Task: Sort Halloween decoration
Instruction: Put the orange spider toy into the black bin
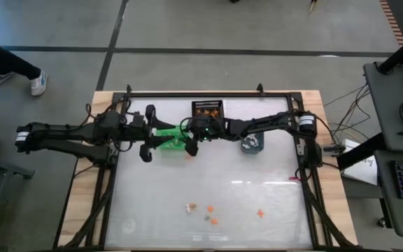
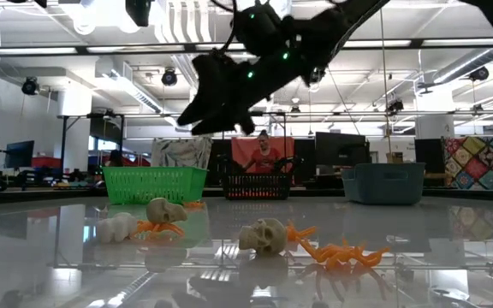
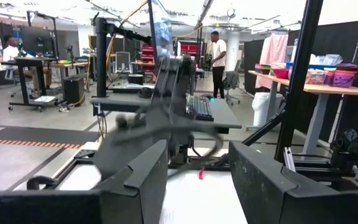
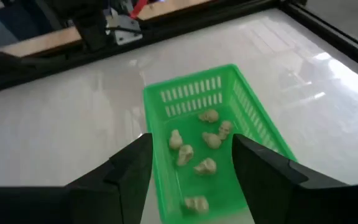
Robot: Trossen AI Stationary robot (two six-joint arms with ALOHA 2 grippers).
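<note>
Above the green bin (image 4: 216, 124) of tan skulls (image 4: 205, 165), right gripper (image 4: 191, 171) hangs released, empty; no legible writing.

From straight overhead we see the whole counter (image 1: 208, 189). Our low camera sits at counter height, looking level across it toward the room. The left wrist camera faces outward into the room past its own pincer (image 3: 194, 180). The right wrist camera looks steeply down, close over the green bin (image 4: 216, 93), which the overhead view places between 10 and 11 o'clock and the low view also shows.
</note>
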